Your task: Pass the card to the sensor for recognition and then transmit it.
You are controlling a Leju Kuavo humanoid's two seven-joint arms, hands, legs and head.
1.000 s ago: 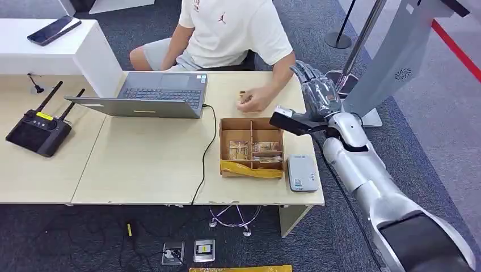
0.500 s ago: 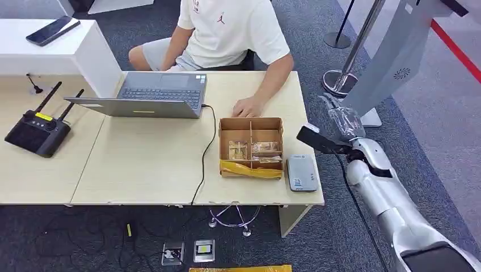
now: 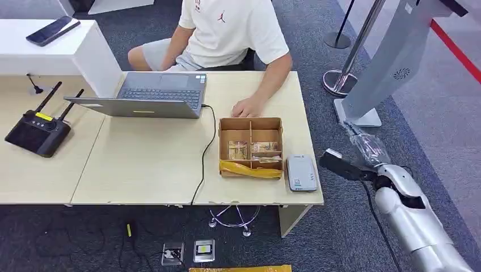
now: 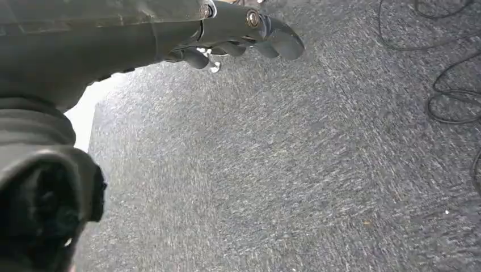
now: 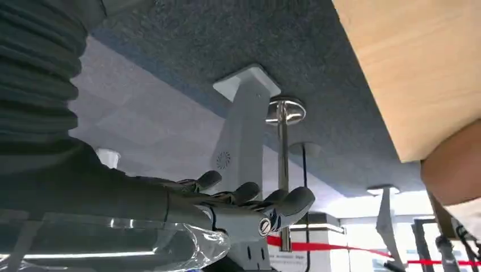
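A grey-white card reader (image 3: 300, 173) lies flat at the table's front right corner, beside a cardboard box (image 3: 251, 122) with compartments holding cards (image 3: 266, 148). My right hand (image 3: 367, 147) hangs off the table's right side over the carpet, wrapped in clear film, level with the reader. In the right wrist view its fingers (image 5: 249, 195) are stretched out and hold nothing. My left hand (image 4: 238, 31) hangs over dark carpet with loosely extended fingers, also holding nothing. A person's hand (image 3: 246, 106) rests flat on the table just behind the box.
A laptop (image 3: 153, 93) with a black cable stands at the table's far middle, and a black antenna device (image 3: 37, 131) at the left. A person in a white shirt (image 3: 230, 31) sits behind the table. A grey kiosk stand (image 3: 383, 68) and a stanchion base (image 3: 338, 82) stand to the right.
My right arm has drawn back and down from over the table's far right corner to beside the table's right edge. The person's hand, earlier holding something small, now lies flat.
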